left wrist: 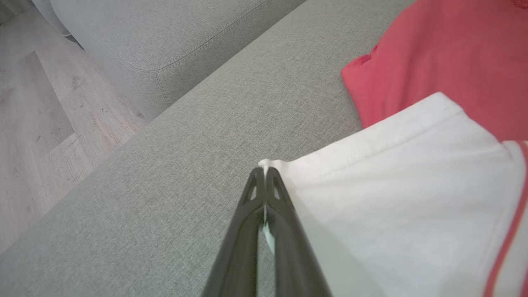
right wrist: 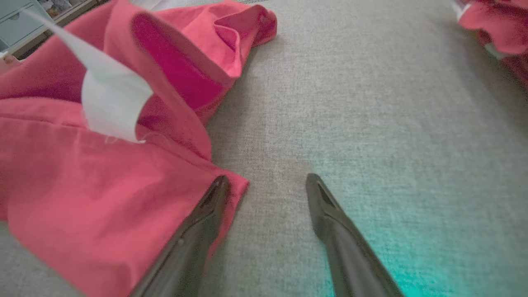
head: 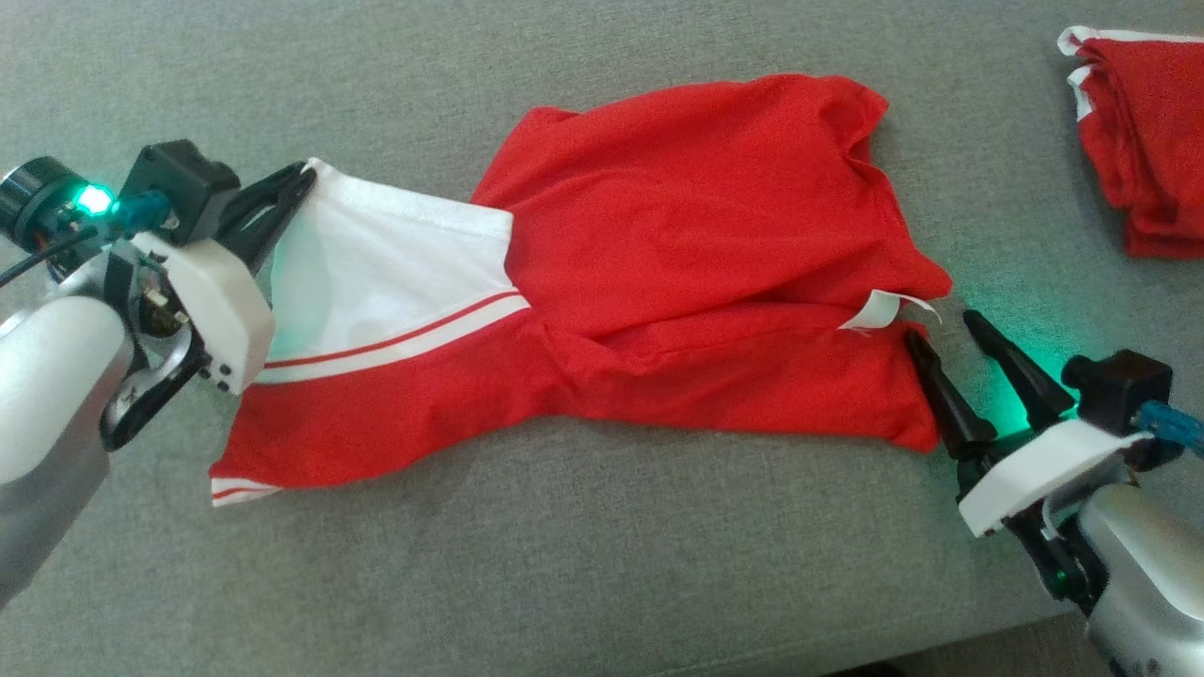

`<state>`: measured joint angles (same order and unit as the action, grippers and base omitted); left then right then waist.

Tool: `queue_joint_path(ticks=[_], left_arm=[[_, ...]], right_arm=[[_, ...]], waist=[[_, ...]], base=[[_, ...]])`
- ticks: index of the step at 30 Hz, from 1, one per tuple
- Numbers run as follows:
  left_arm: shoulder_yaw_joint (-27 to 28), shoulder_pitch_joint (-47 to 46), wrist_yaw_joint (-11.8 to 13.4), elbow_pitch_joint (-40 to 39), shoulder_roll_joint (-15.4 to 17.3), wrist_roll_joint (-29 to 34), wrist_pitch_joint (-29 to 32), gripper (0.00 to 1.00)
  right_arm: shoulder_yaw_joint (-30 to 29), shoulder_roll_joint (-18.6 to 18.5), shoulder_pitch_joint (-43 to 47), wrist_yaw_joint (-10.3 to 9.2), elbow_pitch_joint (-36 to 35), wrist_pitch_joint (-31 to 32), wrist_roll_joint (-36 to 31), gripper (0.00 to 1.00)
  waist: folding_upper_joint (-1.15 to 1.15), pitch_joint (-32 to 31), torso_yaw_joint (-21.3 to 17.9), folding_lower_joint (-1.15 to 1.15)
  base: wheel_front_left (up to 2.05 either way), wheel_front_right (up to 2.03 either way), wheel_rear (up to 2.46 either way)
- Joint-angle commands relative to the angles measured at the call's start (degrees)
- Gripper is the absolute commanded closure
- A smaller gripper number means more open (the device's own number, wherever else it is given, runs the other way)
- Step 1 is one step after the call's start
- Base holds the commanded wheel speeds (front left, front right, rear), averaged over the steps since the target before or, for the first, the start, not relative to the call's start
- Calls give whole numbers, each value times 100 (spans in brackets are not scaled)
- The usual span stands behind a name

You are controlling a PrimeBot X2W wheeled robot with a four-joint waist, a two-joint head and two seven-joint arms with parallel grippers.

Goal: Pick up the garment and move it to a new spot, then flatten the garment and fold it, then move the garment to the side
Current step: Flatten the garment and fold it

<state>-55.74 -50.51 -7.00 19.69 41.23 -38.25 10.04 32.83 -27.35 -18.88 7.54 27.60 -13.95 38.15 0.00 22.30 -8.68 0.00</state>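
Left gripper was pinched shut on the white corner of the garment. Right gripper was spread at the opposite red corner, one finger touching cloth. The garment's long axis ran between them across the grey cushion.

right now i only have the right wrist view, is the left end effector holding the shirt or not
observer: yes, the left end effector is shut on a white corner of the shirt.
operator: is that end all red too
observer: no, that end has a white panel with a striped band below it.
operator: anything past that corner
observer: bare grey couch, then wood floor beyond its edge.
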Motion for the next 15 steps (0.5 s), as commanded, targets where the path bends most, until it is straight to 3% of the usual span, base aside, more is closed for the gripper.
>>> queue_joint_path(ticks=[1, 2, 10, 11, 12, 13, 14, 15], left_arm=[[237, -304, 41, -136, 264, 42, 5, 100], [234, -308, 43, -155, 267, 45, 2, 100], [203, -295, 78, -309, 249, 51, -48, 100], [202, -295, 83, -323, 245, 54, -63, 100], [200, -294, 88, -335, 240, 55, -77, 100], [199, -291, 95, -344, 233, 55, -94, 100], [200, -287, 104, -350, 226, 56, -117, 100], [196, -278, 109, -350, 217, 56, -139, 100]], right_arm=[[187, -141, 37, -5, 31, -3, -35, 4], [271, -159, -4, -5, 64, -12, -74, 0], [1037, -316, -239, -5, 293, -11, -402, 0], [1119, -339, -248, -5, 311, 18, -408, 12], [1208, -371, -259, -5, 329, 45, -432, 49], [1283, -401, -271, -5, 343, 59, -461, 70], [1333, -420, -281, -5, 353, 58, -475, 100], [1378, -437, -288, -5, 363, 56, -487, 100]], waist=[[0, 6, 19, 0], [0, 9, 27, 0], [0, 12, 114, 0], [0, 13, 129, 0], [0, 12, 143, 0], [0, 10, 157, 0], [0, 4, 168, 0], [0, -9, 182, 0]], base=[[0, 0, 0], [0, 0, 0], [0, 0, 0], [0, 0, 0], [0, 0, 0], [0, 0, 0], [0, 0, 0], [0, 0, 0]])
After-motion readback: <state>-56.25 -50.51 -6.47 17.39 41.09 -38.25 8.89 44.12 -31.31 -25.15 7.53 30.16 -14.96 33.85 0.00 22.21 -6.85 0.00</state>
